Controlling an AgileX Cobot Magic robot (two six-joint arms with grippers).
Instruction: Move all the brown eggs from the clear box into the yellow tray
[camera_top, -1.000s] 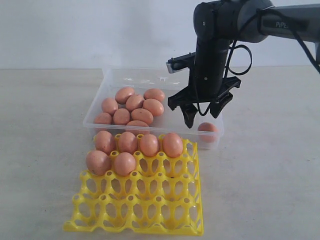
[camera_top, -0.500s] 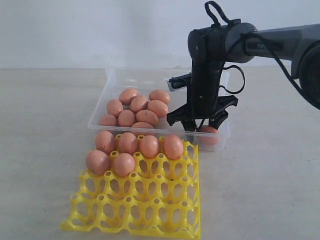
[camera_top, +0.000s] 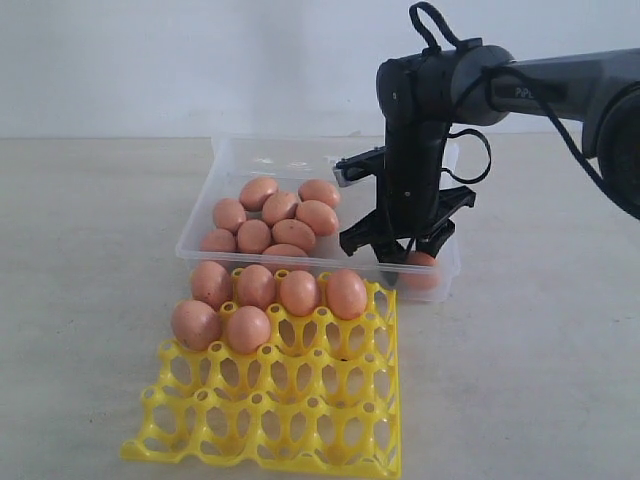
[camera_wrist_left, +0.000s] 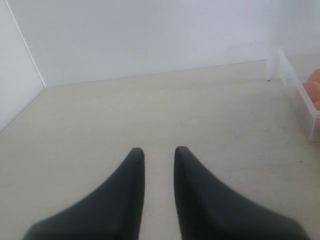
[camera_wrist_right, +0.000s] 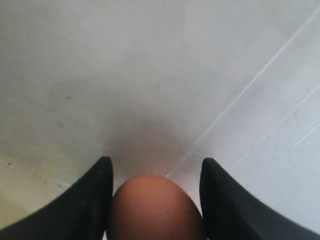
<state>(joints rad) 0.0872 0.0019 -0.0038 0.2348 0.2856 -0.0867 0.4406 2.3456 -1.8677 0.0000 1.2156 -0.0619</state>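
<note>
The clear box stands behind the yellow tray. Several brown eggs are bunched in the box's left half, and one lone egg lies in its front right corner. Several more eggs fill the tray's back cups. My right gripper reaches down into that corner, its fingers closed on the lone egg, which rests on the box floor; the gripper has both fingers against it. My left gripper hovers over bare table, fingers slightly apart, holding nothing.
The right arm rises over the box's right end. In the left wrist view the box's wall and an egg show at the edge. A white wall runs behind the table.
My right gripper has come down into the box's front right corner and its fingers have drawn in around the lone egg. The left gripper's earlier state is not shown.
</note>
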